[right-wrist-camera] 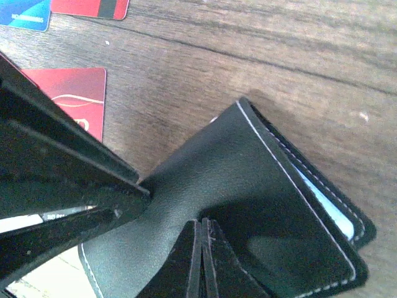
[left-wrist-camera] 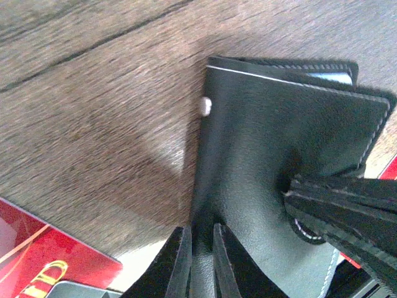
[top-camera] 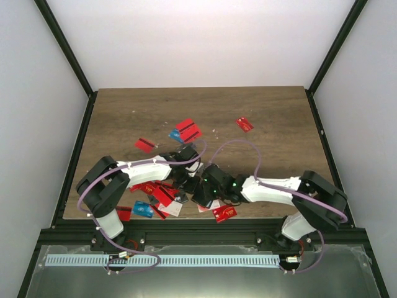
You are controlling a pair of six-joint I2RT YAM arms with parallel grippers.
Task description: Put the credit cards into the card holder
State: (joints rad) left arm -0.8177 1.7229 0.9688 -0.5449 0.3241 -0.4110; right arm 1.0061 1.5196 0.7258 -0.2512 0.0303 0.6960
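Close to the near edge of the table (top-camera: 279, 112), about midway along it, the card holder (left-wrist-camera: 260, 136) is gripped between the two arms. Its black outer face is turned up, and a pale blue card is shown at one open edge. One edge is pinched in the narrow jaws of the left gripper (left-wrist-camera: 200, 234). The right gripper (right-wrist-camera: 202, 228) is fully closed, its tips pressed on the black face; whether leather is caught between them cannot be told. Credit cards (top-camera: 188, 129) are scattered flat, heaped along the near edge left of the middle, with others toward the table's middle.
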